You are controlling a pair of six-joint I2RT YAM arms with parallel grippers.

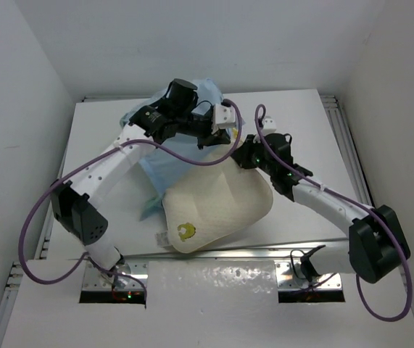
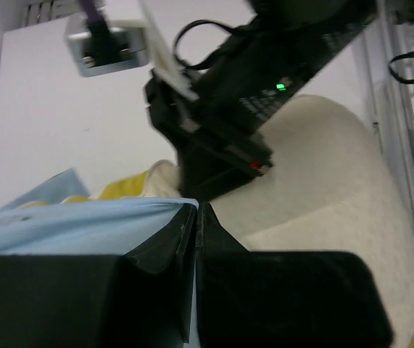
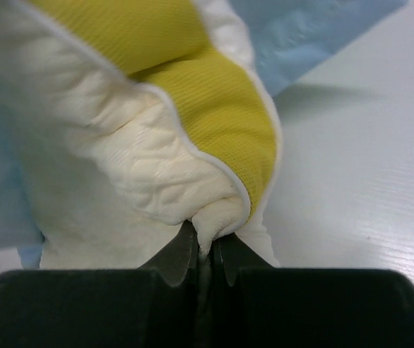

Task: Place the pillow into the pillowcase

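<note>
- Cream pillow (image 1: 217, 206) lies mid-counter (image 1: 301, 123), its far end at the light-blue pillowcase (image 1: 164, 170).
- Right claw (image 3: 205, 243) is clenched on a pillow corner.
- Left claw (image 2: 196, 212) pinches the pillowcase edge.

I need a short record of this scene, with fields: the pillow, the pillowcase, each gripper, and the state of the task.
pillow: cream, lies on the table, most of it uncovered
pillowcase: light blue, crumpled, at the pillow's far left side
left gripper: shut on the pillowcase edge
right gripper: shut on a fold of the pillow
task state: pillow not yet inside the pillowcase
</note>
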